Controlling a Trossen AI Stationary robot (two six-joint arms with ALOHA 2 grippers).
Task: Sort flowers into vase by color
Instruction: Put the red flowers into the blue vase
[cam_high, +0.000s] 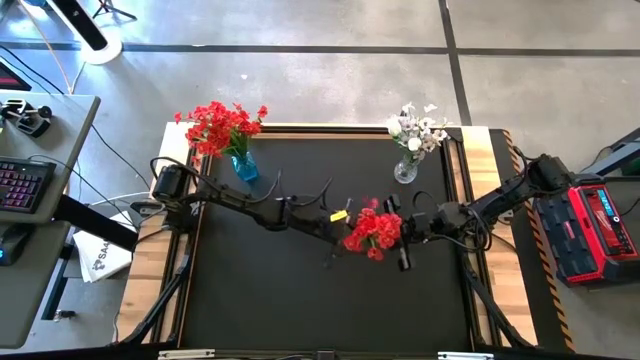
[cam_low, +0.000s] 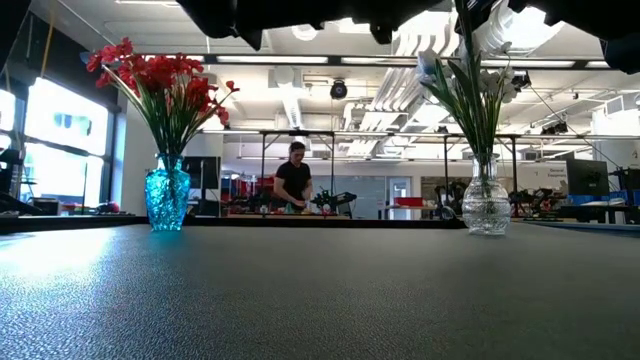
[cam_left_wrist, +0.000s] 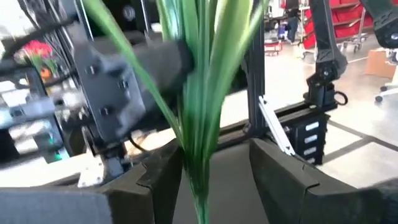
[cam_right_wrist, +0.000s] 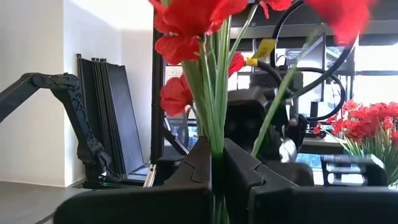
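Mid-table, right gripper (cam_right_wrist: 217, 180) clenched on green stems of red-blossomed artificial sprig (cam_high: 373, 232); left gripper (cam_left_wrist: 214, 180) fingers straddle same stems, contact unclear.

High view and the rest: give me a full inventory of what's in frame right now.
Red artificial flower sprig: one, red blossoms on green stems, above table centre, between both grippers.
Blue glass vase: one, far-left table corner, holding red flowers.
Clear glass vase: one, far-right side, holding white flowers.
Black table mat: one, covers the table.
Red tool case: one, right of the table.
Keyboard: one, desk at left.
Person: one, dark shirt, room behind.
Left gripper: fingers around the stems.
Right gripper: shut on the stems.
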